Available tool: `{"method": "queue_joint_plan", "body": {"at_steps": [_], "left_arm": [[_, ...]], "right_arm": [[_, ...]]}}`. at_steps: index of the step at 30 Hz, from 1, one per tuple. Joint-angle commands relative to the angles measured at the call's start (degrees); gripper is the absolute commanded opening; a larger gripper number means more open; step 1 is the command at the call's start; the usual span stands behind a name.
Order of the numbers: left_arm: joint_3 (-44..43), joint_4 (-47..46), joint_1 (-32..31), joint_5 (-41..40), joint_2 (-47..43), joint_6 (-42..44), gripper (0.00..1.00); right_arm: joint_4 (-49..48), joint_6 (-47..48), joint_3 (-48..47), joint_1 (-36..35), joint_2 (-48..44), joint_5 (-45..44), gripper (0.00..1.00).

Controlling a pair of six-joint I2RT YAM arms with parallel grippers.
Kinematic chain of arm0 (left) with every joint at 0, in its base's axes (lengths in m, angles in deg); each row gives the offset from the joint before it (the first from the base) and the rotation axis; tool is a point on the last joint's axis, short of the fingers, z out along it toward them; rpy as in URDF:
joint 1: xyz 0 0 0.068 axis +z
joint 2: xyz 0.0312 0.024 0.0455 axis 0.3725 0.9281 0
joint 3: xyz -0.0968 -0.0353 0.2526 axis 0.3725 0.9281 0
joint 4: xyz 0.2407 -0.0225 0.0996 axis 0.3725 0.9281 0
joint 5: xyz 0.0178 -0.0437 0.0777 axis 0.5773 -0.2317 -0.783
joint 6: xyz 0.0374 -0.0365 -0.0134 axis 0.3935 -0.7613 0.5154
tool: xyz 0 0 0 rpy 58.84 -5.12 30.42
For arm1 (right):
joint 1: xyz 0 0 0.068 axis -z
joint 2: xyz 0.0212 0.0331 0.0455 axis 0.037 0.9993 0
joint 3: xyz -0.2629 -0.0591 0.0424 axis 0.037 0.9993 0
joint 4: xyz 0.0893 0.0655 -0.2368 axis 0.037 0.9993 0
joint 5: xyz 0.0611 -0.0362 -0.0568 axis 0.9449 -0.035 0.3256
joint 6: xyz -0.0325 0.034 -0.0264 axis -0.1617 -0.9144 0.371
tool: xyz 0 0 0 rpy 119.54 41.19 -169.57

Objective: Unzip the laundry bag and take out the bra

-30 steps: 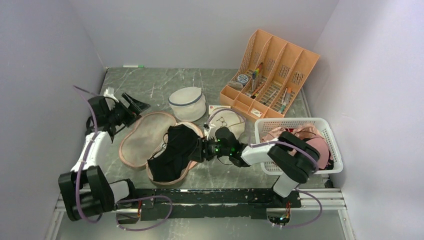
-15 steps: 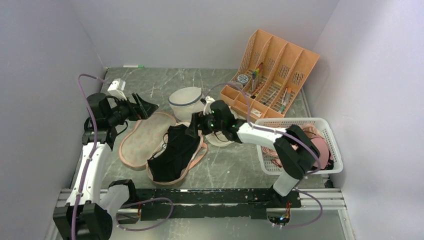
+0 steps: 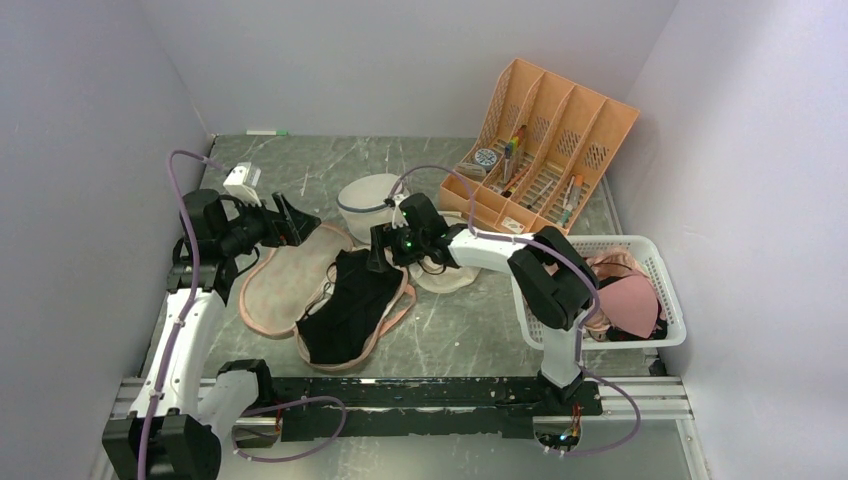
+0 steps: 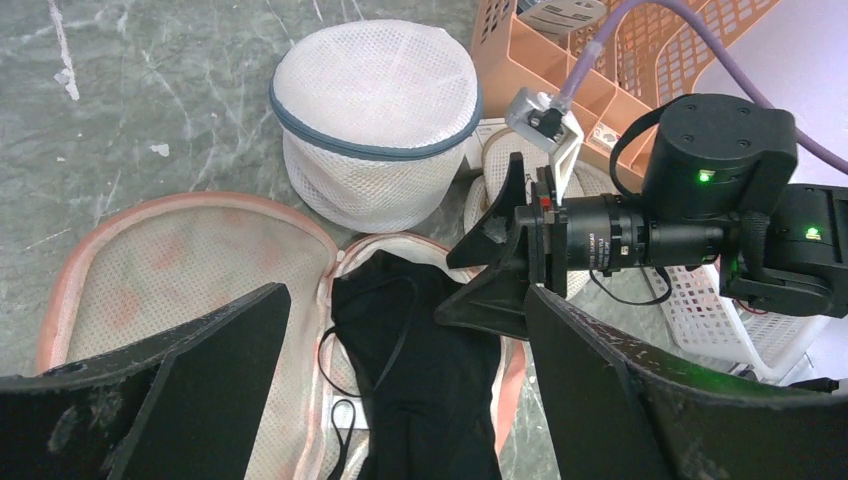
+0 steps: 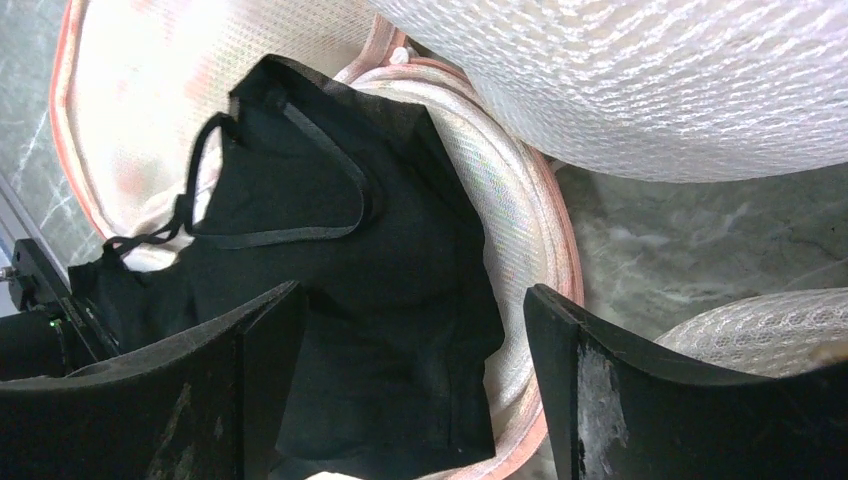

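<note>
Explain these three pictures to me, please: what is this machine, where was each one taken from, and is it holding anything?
The machine is two robot arms bolted at the near edge of a table. The wide picture looks down from above and behind them. The other two pictures come from a small camera on each wrist, so the black shapes at the bottom are that arm's own fingers. The left fingers and the right fingers stand open and hold nothing. Below them lies the laundry bag, unzipped and spread flat, with the black bra lying on its right half. Farther back are a white mesh bag and an orange organizer. At the right stands a white basket with pink garments in it.
</note>
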Motion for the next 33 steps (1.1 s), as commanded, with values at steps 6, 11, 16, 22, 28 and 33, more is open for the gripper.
{"method": "queue_joint_plan", "body": {"at_steps": [6,11,16,22,28,33], "left_arm": [[0.2,0.3,-0.4,0.2,-0.3,1.3,1.00],[0.2,0.4,-0.5,-0.2,0.1,1.4,0.99],[0.2,0.5,-0.4,-0.1,0.4,1.3,1.00],[0.3,0.6,-0.6,-0.3,0.5,1.5,1.00],[0.3,0.4,-0.7,0.1,1.1,1.3,1.00],[0.4,0.3,-0.7,0.4,1.5,1.3,1.00]], "right_arm": [[-1.1,0.1,-1.3,-1.1,1.5,0.9,0.68],[-2.0,0.1,0.0,-1.5,-0.3,0.0,0.69],[-2.4,0.8,-0.3,-1.5,2.1,-0.1,0.79],[-2.4,1.0,-1.7,-1.6,4.9,-0.9,0.82],[-7.1,-1.6,1.7,-3.4,3.9,1.4,0.62],[-10.5,-3.5,5.0,-3.6,1.1,1.5,0.34]]}}
